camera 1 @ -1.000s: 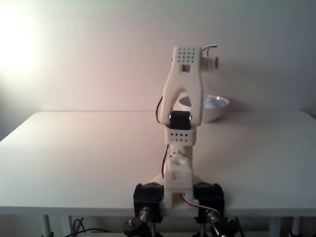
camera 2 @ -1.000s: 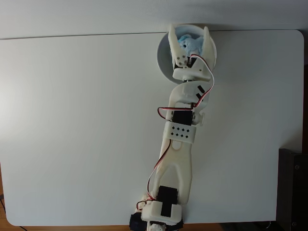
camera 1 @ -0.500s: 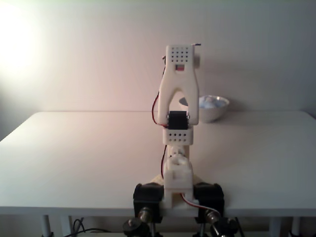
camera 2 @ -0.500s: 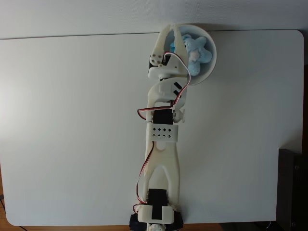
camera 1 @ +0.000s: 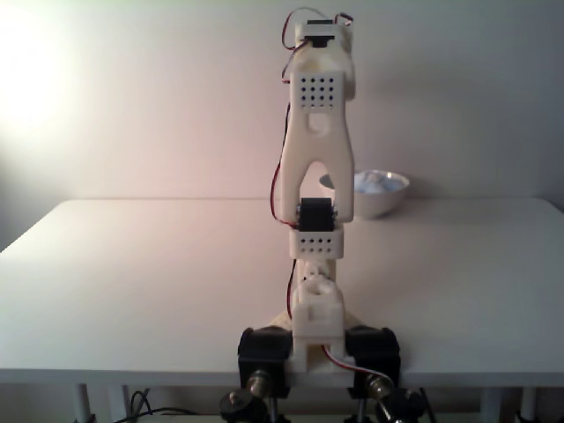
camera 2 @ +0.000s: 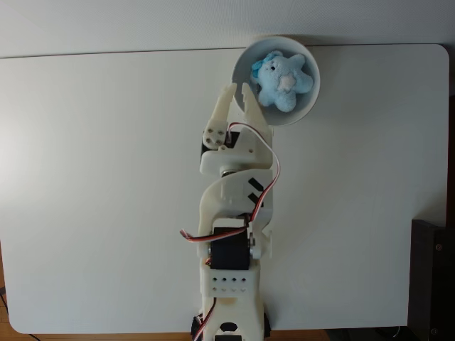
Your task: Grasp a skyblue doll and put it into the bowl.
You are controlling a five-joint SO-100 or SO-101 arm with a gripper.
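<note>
The skyblue doll (camera 2: 282,80) lies inside the white bowl (camera 2: 303,105) at the table's far edge, free of the gripper. My gripper (camera 2: 239,88) hovers just left of the bowl's rim in a fixed view from above, its two white fingers pointing toward the far edge with a narrow gap between the tips and nothing in them. In a fixed view from the front, the raised arm (camera 1: 317,132) stands tall and partly covers the bowl (camera 1: 388,198), and a pale-blue bit of the doll (camera 1: 376,181) peeks over the rim.
The white table (camera 2: 106,177) stretches bare to the left and right of the arm. A dark object (camera 2: 431,277) stands off the table's right edge. The arm's base (camera 1: 317,348) is clamped at the near edge.
The gripper left the doll in the bowl, swung left out of the bowl, narrowed its fingers and drew back toward the base as the arm rose.
</note>
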